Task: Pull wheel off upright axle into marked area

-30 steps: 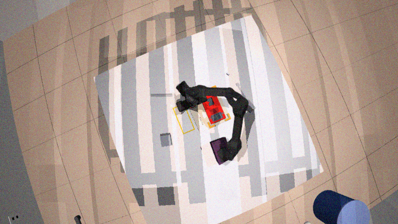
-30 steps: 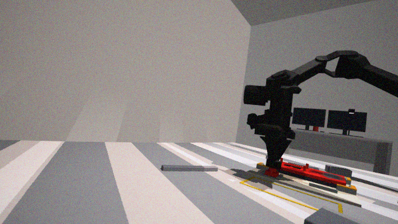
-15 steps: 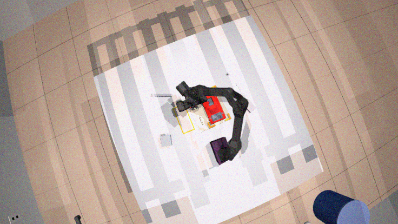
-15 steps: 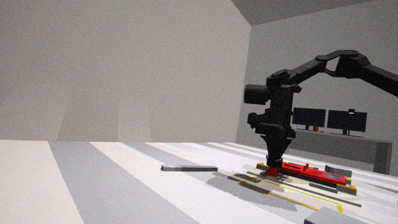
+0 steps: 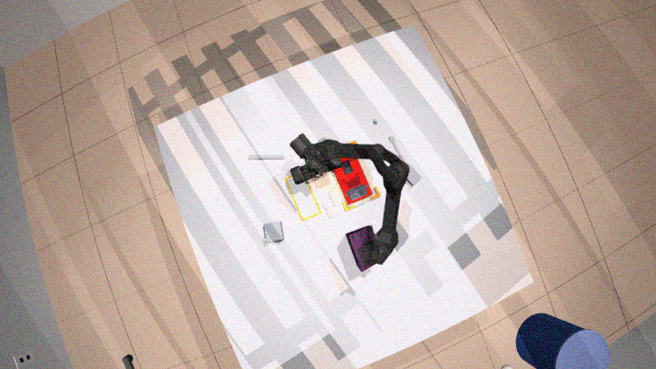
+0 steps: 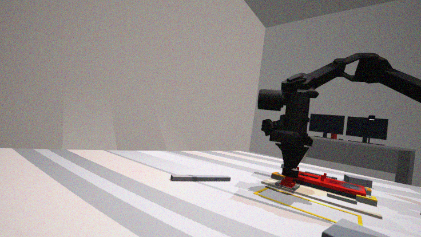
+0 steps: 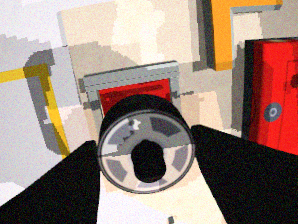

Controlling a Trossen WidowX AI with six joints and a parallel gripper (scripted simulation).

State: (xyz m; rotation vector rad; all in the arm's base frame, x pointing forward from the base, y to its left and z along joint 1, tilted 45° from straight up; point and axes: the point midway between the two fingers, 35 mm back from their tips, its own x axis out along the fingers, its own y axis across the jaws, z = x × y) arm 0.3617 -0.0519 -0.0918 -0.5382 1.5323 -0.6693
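My gripper [image 5: 315,174] [image 6: 289,172] [image 7: 144,143] points down and is shut on the wheel [image 7: 118,145], one finger on each side of it. The wheel has a black tyre and a pale spoked face, with a dark hub centre. It is right over the small red stand [image 6: 288,182] [image 7: 135,90] with a grey base. Whether the axle is inside the hub is hidden. The marked area, a yellow outline [image 5: 294,198] [image 6: 294,206] [image 7: 15,75], lies on the table just beside the stand.
A red chassis [image 5: 362,176] [image 6: 332,184] [image 7: 270,85] lies beside the stand, with orange corner brackets [image 7: 221,40] around it. A beige board [image 6: 368,212] lies under the stand. A grey bar [image 5: 266,157] [image 6: 206,178] and a grey block [image 5: 274,232] [image 6: 344,229] lie farther off.
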